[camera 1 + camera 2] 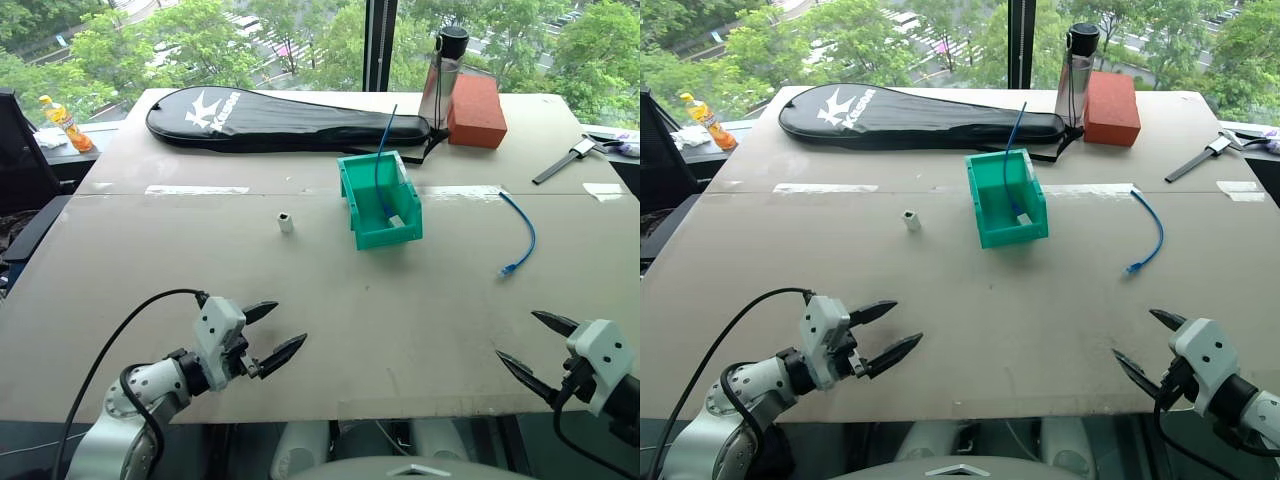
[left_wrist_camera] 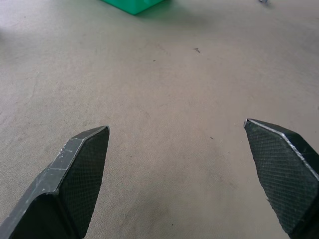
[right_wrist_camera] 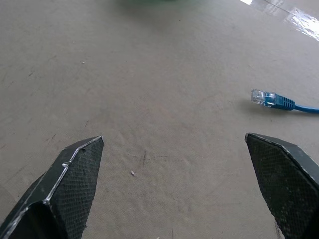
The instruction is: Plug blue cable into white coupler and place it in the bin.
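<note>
Two blue cables (image 1: pixel 521 236) (image 1: pixel 381 160), one white coupler (image 1: pixel 285 222), one bin (image 1: pixel 372 228); both pincers (image 1: pixel 270 331) (image 1: pixel 525 343) spread.

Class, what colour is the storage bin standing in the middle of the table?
Teal-green bin, clearest in the left eye view.

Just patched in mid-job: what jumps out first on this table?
The teal bin at the table's centre, already holding another blue cable with a white block. The loose blue cable curves to its right, the white coupler stands to its left. Both grippers, left and right, hover open and empty at the near edge.
</note>
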Tool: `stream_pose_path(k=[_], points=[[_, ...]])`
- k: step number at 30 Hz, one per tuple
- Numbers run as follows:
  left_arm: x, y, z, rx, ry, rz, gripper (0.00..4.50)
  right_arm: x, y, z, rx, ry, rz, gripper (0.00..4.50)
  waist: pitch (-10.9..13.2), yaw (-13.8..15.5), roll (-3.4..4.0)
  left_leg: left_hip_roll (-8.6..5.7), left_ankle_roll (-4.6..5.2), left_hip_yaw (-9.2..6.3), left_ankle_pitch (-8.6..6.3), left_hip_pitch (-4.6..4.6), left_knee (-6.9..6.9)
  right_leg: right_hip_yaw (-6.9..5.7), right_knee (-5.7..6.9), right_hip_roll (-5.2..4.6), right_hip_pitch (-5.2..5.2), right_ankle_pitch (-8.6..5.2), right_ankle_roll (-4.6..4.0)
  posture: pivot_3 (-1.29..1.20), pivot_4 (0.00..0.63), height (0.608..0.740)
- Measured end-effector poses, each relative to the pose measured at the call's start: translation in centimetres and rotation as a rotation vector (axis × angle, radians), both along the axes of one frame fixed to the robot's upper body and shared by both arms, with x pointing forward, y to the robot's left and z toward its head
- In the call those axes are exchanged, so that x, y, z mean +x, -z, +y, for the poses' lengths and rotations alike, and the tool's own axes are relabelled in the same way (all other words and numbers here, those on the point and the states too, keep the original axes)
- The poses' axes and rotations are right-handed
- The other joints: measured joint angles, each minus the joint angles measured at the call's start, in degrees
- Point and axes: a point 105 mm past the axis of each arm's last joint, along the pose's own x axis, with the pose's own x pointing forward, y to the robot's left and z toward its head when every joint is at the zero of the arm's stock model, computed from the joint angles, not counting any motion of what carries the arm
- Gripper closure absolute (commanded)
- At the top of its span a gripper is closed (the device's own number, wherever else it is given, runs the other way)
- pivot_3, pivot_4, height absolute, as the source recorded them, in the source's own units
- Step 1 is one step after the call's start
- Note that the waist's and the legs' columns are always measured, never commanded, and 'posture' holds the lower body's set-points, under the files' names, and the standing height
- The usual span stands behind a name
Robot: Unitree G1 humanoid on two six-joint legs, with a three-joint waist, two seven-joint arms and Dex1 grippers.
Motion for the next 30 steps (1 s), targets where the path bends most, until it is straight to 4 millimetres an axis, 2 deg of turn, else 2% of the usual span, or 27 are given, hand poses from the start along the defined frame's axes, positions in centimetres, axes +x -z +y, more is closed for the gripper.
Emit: stream_pose_path(k=[5, 9, 15, 19, 23, 26, 29, 30], points=[[-0.1, 0.3, 0.0, -0.041, -0.005, -0.003, 0.07, 0.5, -0.6, 0.0, 0.019, 0.001, -0.014, 0.0, 0.0, 0.0, 0.0, 0.0, 0.0, 0.01, 0.0, 0.0, 0.0, -0.02, 0.0, 0.0, 0.0, 0.0, 0.0, 0.0, 0.15, 0.74], [0.3, -0.5, -0.4, -0.082, 0.012, -0.026, 0.07, 1.9, -1.9, -0.1, -0.025, -0.035, -0.019, 0.0, 0.0, 0.0, -0.01, -0.01, 0.01, 0.0, 0.01, 0.02, 0.0, -0.05, 0.0, 0.01, 0.01, 0.01, 0.0, 0.0, 0.15, 0.74], [0.1, -4.0, -3.6, -0.046, 0.296, -0.143, 0.07, 6.1, -6.0, -1.9, -0.383, -0.274, 0.043, 0.0, 0.1, 0.0, 0.11, -0.06, 0.03, 0.05, 0.01, 0.02, 0.07, -0.2, 0.0, 0.19, 0.03, 0.02, -0.03, 0.0, 0.15, 0.74], [0.1, -4.9, -5.0, -0.049, 0.393, -0.157, 0.07, 9.3, -6.9, -2.5, -0.508, -0.38, 0.056, 0.0, 0.2, 0.0, 0.14, -0.06, 0.03, 0.02, 0.01, -0.05, 0.03, -0.19, -0.02, 0.31, 0.01, 0.13, -0.24, 0.0, 0.15, 0.74], [0.4, -5.6, -5.8, -0.053, 0.432, -0.177, 0.07, 12.0, -6.6, -2.7, -0.636, -0.495, 0.081, 0.0, 0.3, -0.1, 0.18, -0.07, 0.03, 0.07, 0.02, -0.02, 0.04, -0.13, -0.07, 0.33, 0.03, 0.13, -0.22, 0.0, 0.15, 0.74], [0.4, -5.8, -6.0, -0.053, 0.439, -0.182, 0.07, 13.4, -5.5, -2.9, -0.686, -0.56, 0.128, 0.0, 0.3, -0.1, 0.2, -0.07, 0.03, 0.08, 0.02, -0.04, 0.04, -0.1, -0.08, 0.33, 0.03, 0.15, -0.24, 0.0, 0.15, 0.74], [0.0, -5.8, -6.5, -0.056, 0.451, -0.183, 0.0, 14.3, -4.3, -2.9, -0.722, -0.613, 0.174, 0.77, 0.4, -0.1, 0.24, -0.08, 0.01, 0.08, 0.03, -0.05, 0.04, -0.09, -0.08, 0.33, 0.02, 0.17, -0.27, 0.0, 0.15, 0.74], [-0.3, -5.9, -6.7, -0.058, 0.455, -0.186, 0.0, 14.6, -3.7, -3.0, -0.748, -0.644, 0.188, 0.77, 0.4, 0.0, 0.26, -0.08, 0.0, 0.08, 0.04, -0.05, 0.04, -0.08, -0.08, 0.33, 0.02, 0.17, -0.27, 0.0, 0.15, 0.74]])
